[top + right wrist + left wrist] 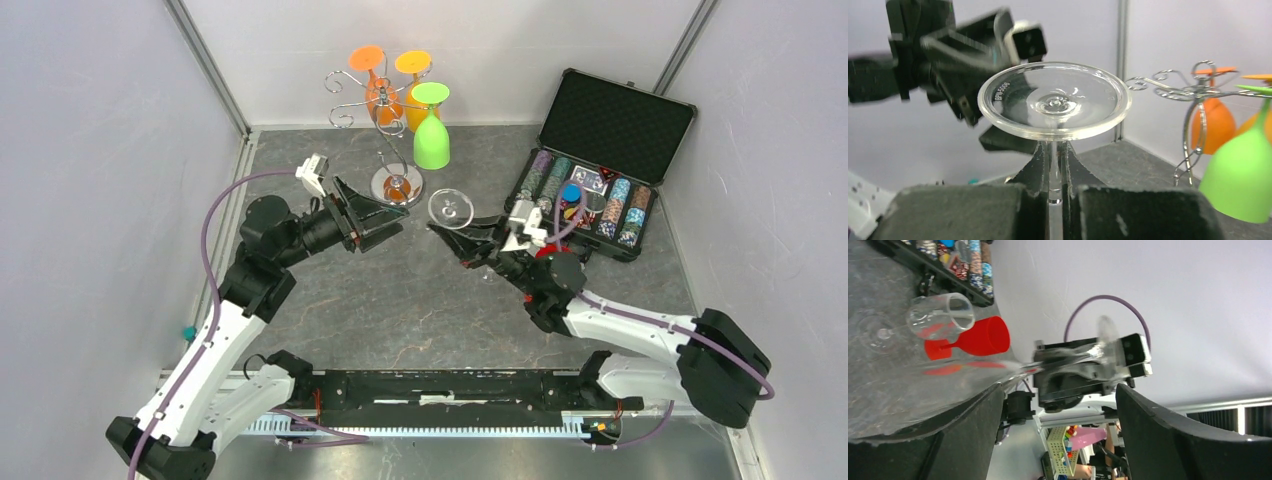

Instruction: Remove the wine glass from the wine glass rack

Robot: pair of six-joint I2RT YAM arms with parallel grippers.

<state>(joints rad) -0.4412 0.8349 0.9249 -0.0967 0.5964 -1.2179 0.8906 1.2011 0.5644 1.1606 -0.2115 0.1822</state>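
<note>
A clear wine glass hangs upside down in the air, its round foot [1054, 102] on top and its stem pinched between my right gripper's [1054, 167] shut fingers. From above, that foot [450, 208] sits just right of the rack's round base. The bowl shows faintly in the left wrist view. The silver wine glass rack [385, 110] stands at the back and carries two orange glasses [385, 95] and a green one [431, 135]. My left gripper [400, 215] stands open and empty, a short way left of the clear glass. In the left wrist view its jaws are wide apart around nothing.
An open black case of poker chips [600, 160] sits at the back right. A red glass [980, 337] and another clear glass [938, 315] lie on the table beside the case, near my right arm. White walls close in both sides.
</note>
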